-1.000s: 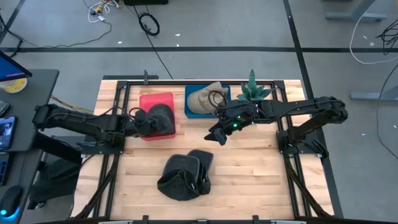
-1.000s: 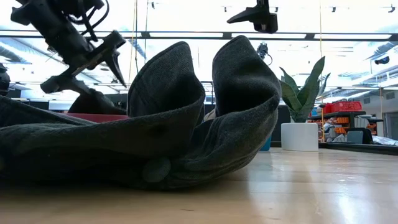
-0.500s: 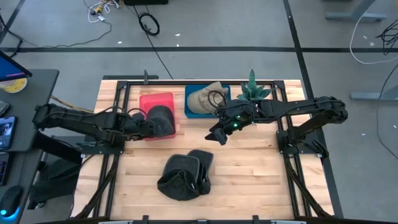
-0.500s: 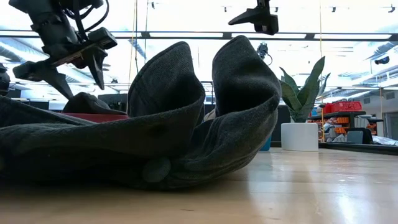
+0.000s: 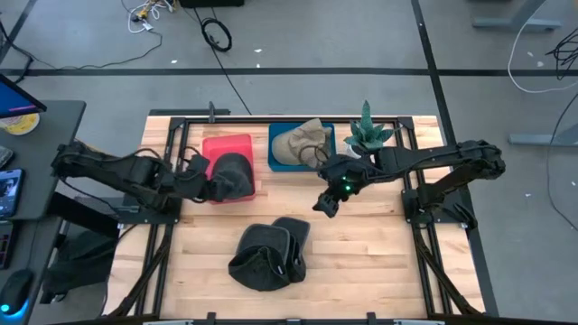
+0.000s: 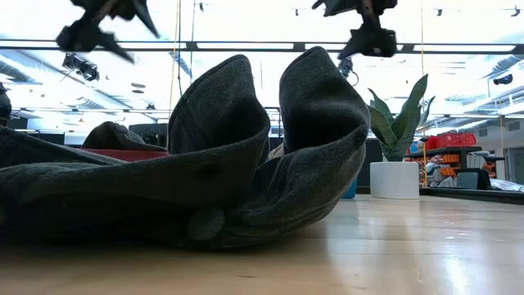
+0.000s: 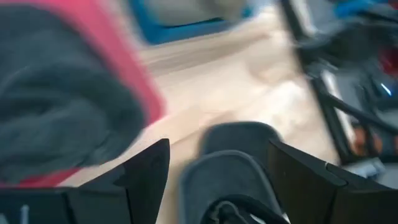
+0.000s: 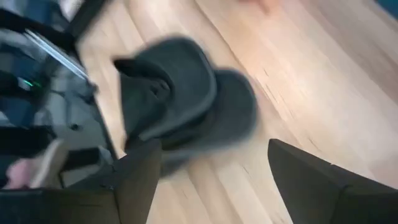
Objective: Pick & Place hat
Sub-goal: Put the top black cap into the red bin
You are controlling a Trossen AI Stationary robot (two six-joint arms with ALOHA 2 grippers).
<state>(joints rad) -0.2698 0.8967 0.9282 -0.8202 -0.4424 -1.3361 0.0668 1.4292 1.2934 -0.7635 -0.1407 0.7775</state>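
A heap of dark grey hats (image 5: 268, 254) lies on the wooden table near its near edge and fills the low view (image 6: 205, 164). Another dark grey hat (image 5: 234, 171) rests in the red bin (image 5: 226, 146). A tan hat (image 5: 301, 141) sits in the blue bin (image 5: 280, 162). My left gripper (image 5: 200, 174) hangs open beside the red bin, on its left, above the table (image 7: 217, 149). My right gripper (image 5: 326, 204) is open in the air right of the heap and looks down on it (image 8: 211, 149).
A potted plant (image 5: 366, 134) stands at the far edge, right of the blue bin, close to my right arm. Black frame rails (image 5: 172, 226) run along the table's left and right sides. Bare wood (image 5: 370, 244) lies right of the heap.
My left gripper has drawn back from the red bin toward the table's left edge and has risen; the dark hat stays in the bin. My right gripper has moved a little toward the near edge and the right.
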